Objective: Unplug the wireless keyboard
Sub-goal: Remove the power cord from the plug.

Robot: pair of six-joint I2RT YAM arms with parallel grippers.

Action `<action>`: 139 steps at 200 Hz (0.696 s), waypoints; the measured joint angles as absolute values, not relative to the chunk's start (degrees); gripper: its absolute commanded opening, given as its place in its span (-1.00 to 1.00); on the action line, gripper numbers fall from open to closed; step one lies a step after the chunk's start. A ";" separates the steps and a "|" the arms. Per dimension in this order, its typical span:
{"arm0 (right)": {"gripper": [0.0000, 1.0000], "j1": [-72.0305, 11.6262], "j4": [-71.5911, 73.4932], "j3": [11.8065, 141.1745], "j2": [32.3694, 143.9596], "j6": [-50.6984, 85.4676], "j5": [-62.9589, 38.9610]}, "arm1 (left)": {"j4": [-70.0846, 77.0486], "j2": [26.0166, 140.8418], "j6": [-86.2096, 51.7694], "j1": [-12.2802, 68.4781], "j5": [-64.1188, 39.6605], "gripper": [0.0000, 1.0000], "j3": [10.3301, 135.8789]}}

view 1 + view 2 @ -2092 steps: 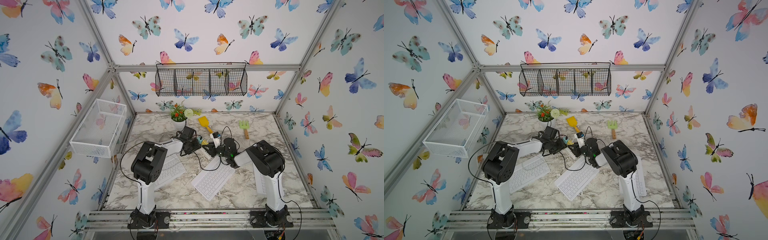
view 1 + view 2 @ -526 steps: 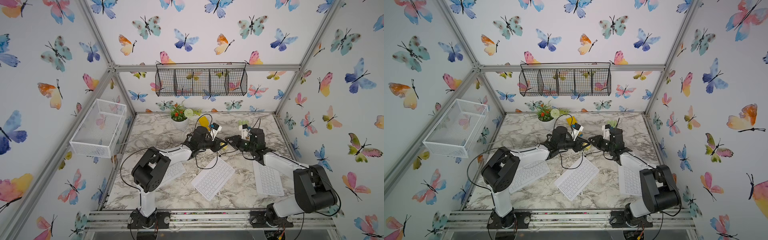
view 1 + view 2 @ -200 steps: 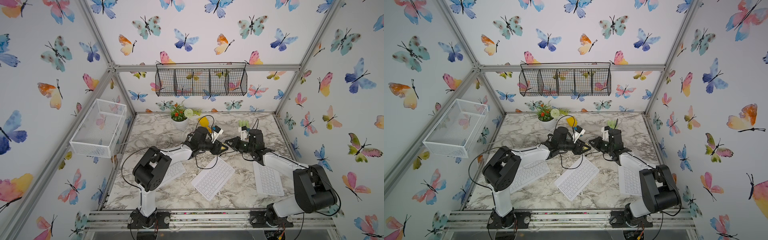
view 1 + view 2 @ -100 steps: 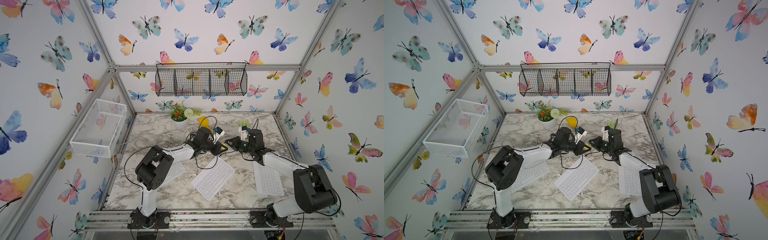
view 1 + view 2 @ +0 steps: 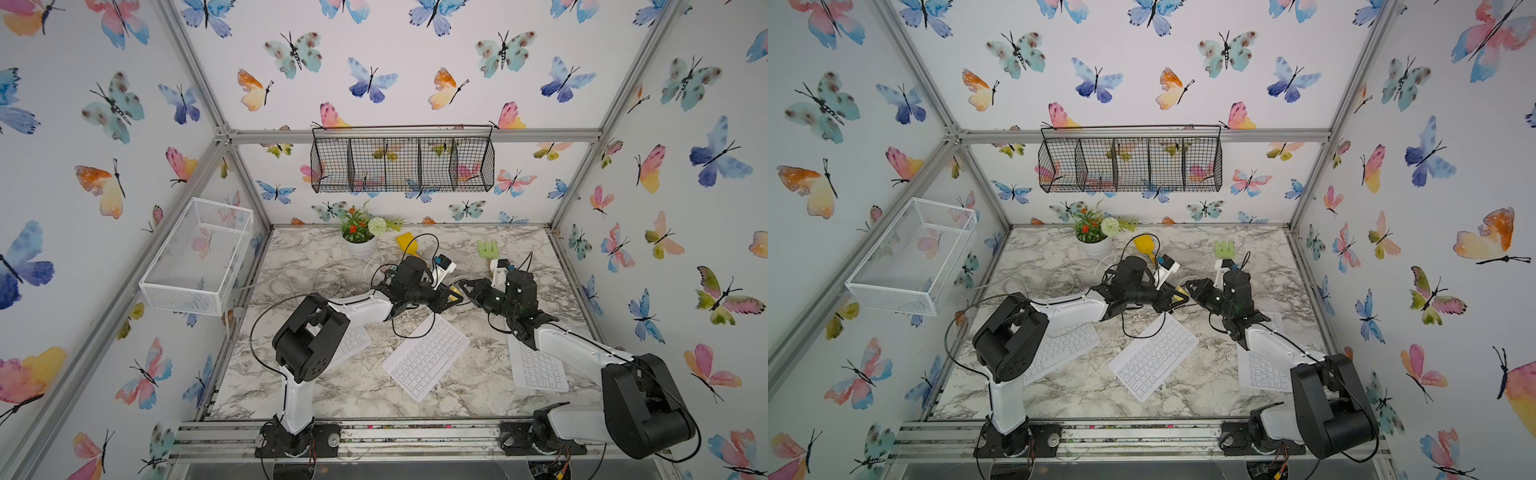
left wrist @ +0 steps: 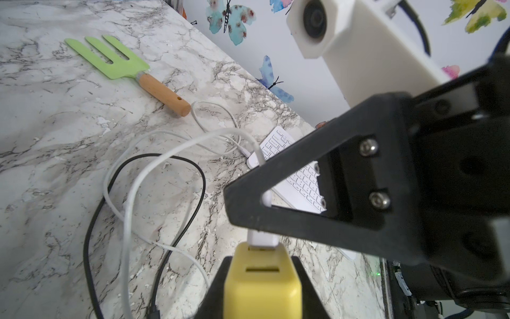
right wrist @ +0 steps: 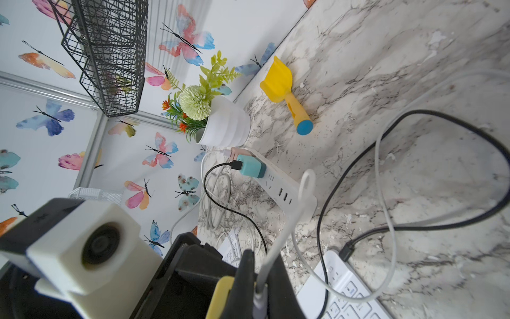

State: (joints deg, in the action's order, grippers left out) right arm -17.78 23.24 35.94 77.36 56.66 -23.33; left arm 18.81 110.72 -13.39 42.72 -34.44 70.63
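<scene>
Both arms meet low over the middle of the worktop [image 5: 332, 386], a little toward its back edge.

- Left tool [image 5: 446, 297]: closed narrow on a yellow adapter [image 6: 262, 284], fingers on either flank, adapter lifted off the marble.
- Right tool [image 7: 260, 281]: jaws closed on the white plug [image 6: 260, 239], which is seated in the adapter's end socket. The plug is not out yet.
- White cable [image 6: 154, 163]: arcs up from the plug and drops in loose loops onto the worktop. Cannot tell from these views which keyboard it ends at.
- Centre keyboard [image 5: 426, 357]: lies askew between the middle and the front edge, just below the two tools. A black cable [image 7: 414, 226] is plugged into its back edge.
- Right keyboard [image 5: 540, 368]: near the right edge, partly under the right arm. A white lead reaches its back corner in the left wrist view.
- Left keyboard [image 5: 355, 338]: near the left edge, partly hidden under the left arm.
- Power strip [image 7: 284, 190]: on the worktop under the left arm, with a teal adapter [image 7: 249, 165] plugged in.
- Green fork [image 6: 110, 59]: toward the back right corner.
</scene>
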 measured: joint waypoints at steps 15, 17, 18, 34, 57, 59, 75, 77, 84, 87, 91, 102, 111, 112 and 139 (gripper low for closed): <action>-0.94 -16.62 21.52 37.87 78.94 56.31 -26.61 | 18.06 110.72 -12.45 42.65 -34.11 -1.00 70.91; -0.94 -16.45 21.04 38.28 79.24 55.99 -27.14 | 17.93 110.72 -12.29 42.61 -34.09 -1.00 70.96; -0.94 -16.38 20.88 38.41 79.37 55.92 -27.27 | 17.85 110.72 -12.12 42.61 -34.06 -1.00 70.98; -0.95 -15.31 17.10 42.22 81.89 54.04 -30.83 | 16.93 110.72 -10.44 42.22 -33.67 -1.00 71.48; -0.95 -14.20 13.67 44.58 83.13 51.35 -33.78 | 16.84 110.63 -8.91 41.98 -33.65 -1.00 71.53; -0.95 -14.15 13.52 44.58 83.13 51.27 -33.91 | 16.84 110.63 -8.86 42.00 -33.65 -1.00 71.53; -0.94 -13.78 12.73 44.51 82.81 50.72 -34.48 | 16.71 110.63 -9.21 42.24 -33.58 -1.00 71.53; -0.94 -13.78 12.80 44.45 82.72 50.81 -34.48 | 16.71 110.63 -9.28 42.24 -33.56 -1.00 71.53; -0.95 -13.78 13.56 43.88 82.30 51.18 -34.39 | 16.88 110.63 -10.35 42.24 -33.56 -1.00 71.53; -0.95 -13.78 14.26 43.44 82.06 51.35 -34.26 | 17.06 110.63 -10.81 42.24 -33.56 -1.00 71.53; -0.95 -13.74 15.38 42.72 81.67 51.86 -34.17 | 17.08 110.63 -11.27 42.24 -33.58 -1.00 71.61; -0.94 -13.56 19.11 40.01 80.27 53.39 -33.67 | 17.37 110.63 -13.47 42.24 -33.80 -1.00 71.70; -0.94 -13.47 22.57 37.47 79.00 55.13 -32.93 | 17.37 110.63 -15.40 42.41 -34.41 -1.00 71.85; -0.95 -13.47 23.05 37.12 78.81 55.37 -32.82 | 17.39 110.63 -15.53 42.44 -34.41 -1.00 71.88; -0.94 -13.45 30.44 31.73 75.31 58.96 -29.93 | 15.86 110.91 -18.74 43.00 -36.03 -1.00 73.71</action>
